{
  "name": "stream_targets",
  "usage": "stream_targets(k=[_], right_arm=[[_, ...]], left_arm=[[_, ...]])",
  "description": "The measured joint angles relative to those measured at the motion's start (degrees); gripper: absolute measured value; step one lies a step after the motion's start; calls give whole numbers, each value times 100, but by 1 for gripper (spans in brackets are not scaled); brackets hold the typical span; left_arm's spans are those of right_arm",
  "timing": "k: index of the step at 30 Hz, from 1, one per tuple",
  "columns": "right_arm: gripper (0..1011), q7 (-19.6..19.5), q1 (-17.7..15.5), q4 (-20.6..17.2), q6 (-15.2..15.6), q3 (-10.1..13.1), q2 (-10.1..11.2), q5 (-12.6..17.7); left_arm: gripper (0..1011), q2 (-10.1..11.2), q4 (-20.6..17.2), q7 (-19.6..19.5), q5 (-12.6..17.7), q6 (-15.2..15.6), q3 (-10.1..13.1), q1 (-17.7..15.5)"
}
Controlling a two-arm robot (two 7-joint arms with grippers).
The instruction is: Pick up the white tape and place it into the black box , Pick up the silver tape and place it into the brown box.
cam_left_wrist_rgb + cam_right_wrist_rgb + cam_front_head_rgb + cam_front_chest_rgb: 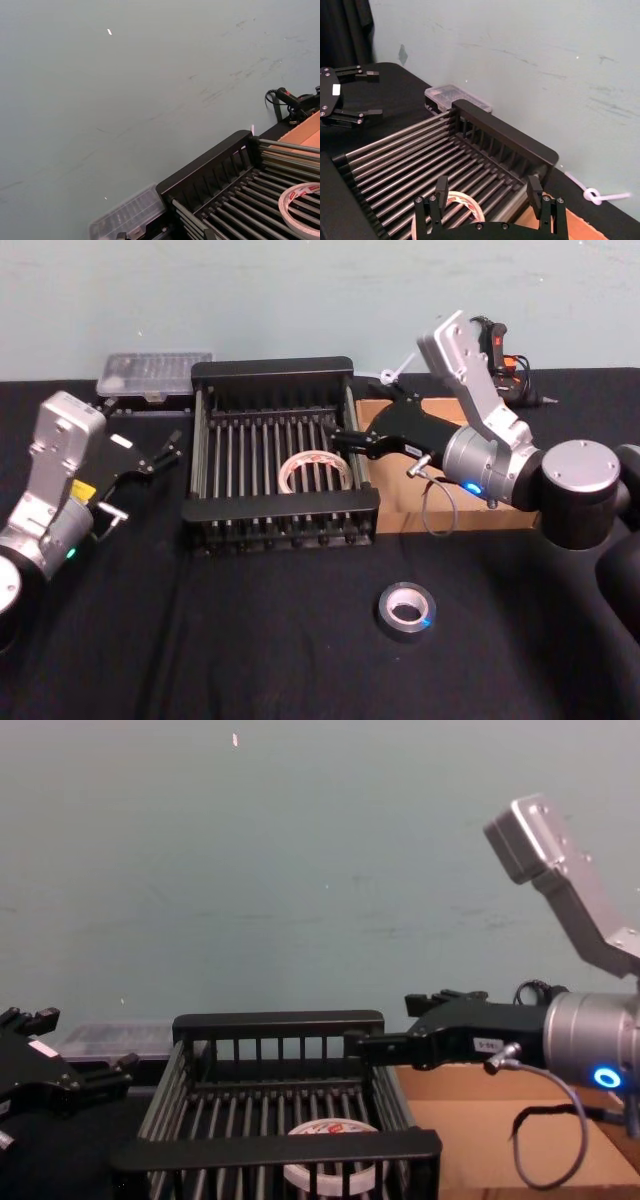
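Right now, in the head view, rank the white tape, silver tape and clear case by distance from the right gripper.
From the right gripper, open over the black box's right rim:
1. white tape, on the black box floor.
2. silver tape, front table.
3. clear case, back left.

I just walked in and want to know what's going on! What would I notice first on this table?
First, the black box in the middle of the black table, with the white tape lying on its slatted floor. The right gripper hangs open over the box's right rim, beside the brown box. Nearer the robot, the silver tape lies alone on the cloth, and the left gripper waits open at the left.
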Motion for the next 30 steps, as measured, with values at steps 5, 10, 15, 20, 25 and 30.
stream_targets(k=[5, 10, 15, 20, 25, 30], right_arm=[[1002, -58, -148, -237, 63, 103, 123, 10], [1002, -85, -411, -640, 194, 247, 362, 82], [1002, -56, -794, -1199, 393, 461, 718, 263], [1002, -5, -1142, -1647, 566, 619, 1044, 442], [1002, 56, -1524, -2089, 704, 718, 1384, 598], [1002, 122, -1802, -2343, 809, 729, 1621, 717]], left_arm=[[1001, 0, 0, 0, 0, 0, 0, 0], [1002, 0, 0, 0, 0, 0, 0, 0], [1001, 0, 0, 0, 0, 0, 0, 1], [1001, 0, 0, 0, 0, 0, 0, 0], [1001, 0, 0, 0, 0, 0, 0, 0], [1001, 0, 0, 0, 0, 0, 0, 0]])
